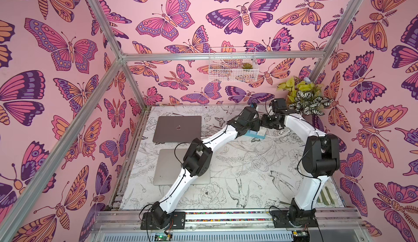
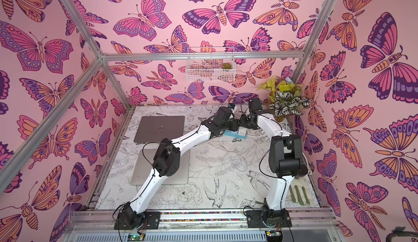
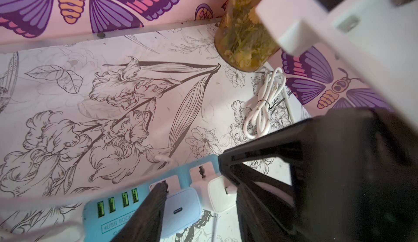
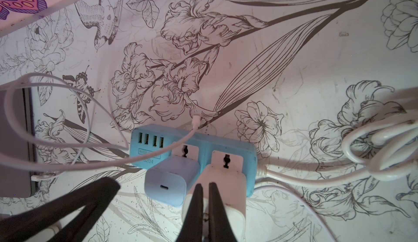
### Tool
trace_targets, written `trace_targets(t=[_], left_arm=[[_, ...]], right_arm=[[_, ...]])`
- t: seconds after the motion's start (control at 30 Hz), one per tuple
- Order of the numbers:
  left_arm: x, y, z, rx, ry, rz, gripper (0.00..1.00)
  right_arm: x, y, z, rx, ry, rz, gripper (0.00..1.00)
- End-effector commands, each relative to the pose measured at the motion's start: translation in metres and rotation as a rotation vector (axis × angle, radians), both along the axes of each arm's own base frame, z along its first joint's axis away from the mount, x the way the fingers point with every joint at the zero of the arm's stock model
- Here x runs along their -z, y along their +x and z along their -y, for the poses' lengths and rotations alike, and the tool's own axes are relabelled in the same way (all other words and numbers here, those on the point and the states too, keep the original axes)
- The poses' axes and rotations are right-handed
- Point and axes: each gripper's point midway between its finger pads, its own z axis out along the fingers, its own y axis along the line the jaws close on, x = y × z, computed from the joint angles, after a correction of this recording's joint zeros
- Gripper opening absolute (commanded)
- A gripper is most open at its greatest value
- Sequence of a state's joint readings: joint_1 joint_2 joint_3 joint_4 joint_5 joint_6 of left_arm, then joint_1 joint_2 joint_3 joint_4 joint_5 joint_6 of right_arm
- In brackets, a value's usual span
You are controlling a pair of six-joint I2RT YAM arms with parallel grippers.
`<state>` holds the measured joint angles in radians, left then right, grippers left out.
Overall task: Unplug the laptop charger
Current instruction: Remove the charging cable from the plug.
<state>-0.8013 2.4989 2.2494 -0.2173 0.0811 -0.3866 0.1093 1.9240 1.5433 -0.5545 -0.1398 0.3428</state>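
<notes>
Butterfly-papered enclosure, flower-printed tabletop [image 1: 217, 116]: toward its far right corner lay a blue power strip [image 4: 204, 152], long axis roughly along the far edge, carrying a pale-blue charger [image 4: 172, 179] and a white charger [image 4: 235, 195] side by side. The right gripper [image 4: 205, 187], jaws closed on nothing visible, sat over the white charger; the left gripper [image 3: 199, 187], part open and holding nothing, spanned both, and whichever was the laptop's would likely pull straight off the strip's face. Legible were "4USB SOC" on the strip and an Apple logo on the grey laptop [image 1: 177, 129].
</notes>
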Motion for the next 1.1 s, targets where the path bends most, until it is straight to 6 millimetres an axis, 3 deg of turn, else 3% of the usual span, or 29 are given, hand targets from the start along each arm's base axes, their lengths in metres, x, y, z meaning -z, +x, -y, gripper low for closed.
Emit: trace_targets(t=[0.0,0.43,1.07], left_arm=[[0.017,-0.006,0.002,0.02,0.018,-0.04,0.53],[-0.008,-0.012,0.001,0.052,0.0,-0.016,0.54],[0.071,-0.011,0.008,0.069,0.109,-0.105,0.55]], right_arm=[[-0.004,-0.015,-0.014,-0.036,0.007,-0.037,0.0],[-0.013,-0.014,-0.014,-0.036,0.002,-0.021,0.0],[-0.006,-0.009,-0.018,-0.039,0.027,-0.02,0.0]])
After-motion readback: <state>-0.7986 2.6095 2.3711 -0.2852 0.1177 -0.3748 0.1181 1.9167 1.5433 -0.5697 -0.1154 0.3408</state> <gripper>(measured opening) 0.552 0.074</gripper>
